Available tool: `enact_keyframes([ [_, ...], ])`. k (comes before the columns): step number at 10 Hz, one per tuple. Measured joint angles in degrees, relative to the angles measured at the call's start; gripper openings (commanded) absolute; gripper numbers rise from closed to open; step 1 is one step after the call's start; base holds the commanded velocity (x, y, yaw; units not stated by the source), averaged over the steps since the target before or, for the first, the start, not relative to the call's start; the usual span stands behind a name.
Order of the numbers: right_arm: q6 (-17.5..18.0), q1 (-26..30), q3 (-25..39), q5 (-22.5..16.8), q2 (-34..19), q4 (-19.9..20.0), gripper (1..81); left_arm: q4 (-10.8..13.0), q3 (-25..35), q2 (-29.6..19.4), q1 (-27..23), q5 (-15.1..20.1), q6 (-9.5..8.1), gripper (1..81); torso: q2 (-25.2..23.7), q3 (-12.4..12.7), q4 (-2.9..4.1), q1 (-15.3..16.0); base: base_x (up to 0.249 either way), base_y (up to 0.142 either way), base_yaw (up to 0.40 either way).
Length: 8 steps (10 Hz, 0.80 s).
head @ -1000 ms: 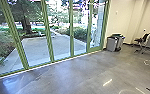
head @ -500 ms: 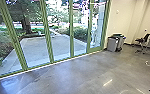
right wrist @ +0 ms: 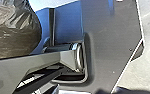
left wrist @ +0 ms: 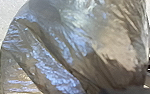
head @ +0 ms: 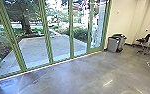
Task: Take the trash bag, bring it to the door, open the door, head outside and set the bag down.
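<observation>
The trash bag (left wrist: 73, 50), shiny grey-brown plastic with creases, bulges large before the camera in the left wrist view. Part of the same bag (right wrist: 11, 27) appears in the right wrist view, beside the robot's own dark plate and jointed bar. How the bag is held cannot be made out. Ahead in the head view stands a wall of tall glass door panels in green frames (head: 48, 45), with no open gap that I can make out. Through the glass lies a pale paved yard (head: 37, 51).
Grey bins (head: 113, 44) stand against the wall at the right end of the glass. Farther right is a dark chair (head: 144, 41) near a grey panel. Polished concrete floor (head: 66, 77) lies before the panels. Outside are a tree trunk (head: 26, 25) and shrubs.
The head camera has moved slightly: the left door posts stand a little farther left, and the bins slightly farther right. The glass panels look the same.
</observation>
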Motion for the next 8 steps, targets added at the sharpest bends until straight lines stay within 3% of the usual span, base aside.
enact_keyframes([
  [8, 0.00, -0.27, -0.05, -0.01, 0.00, -0.02, 81.1, 0.02, 0.00, 0.02, 0.20, 0.13, 0.02, 1.0, 0.00, 0.00, 0.00, -0.02, 0.137, -0.061, 0.000],
])
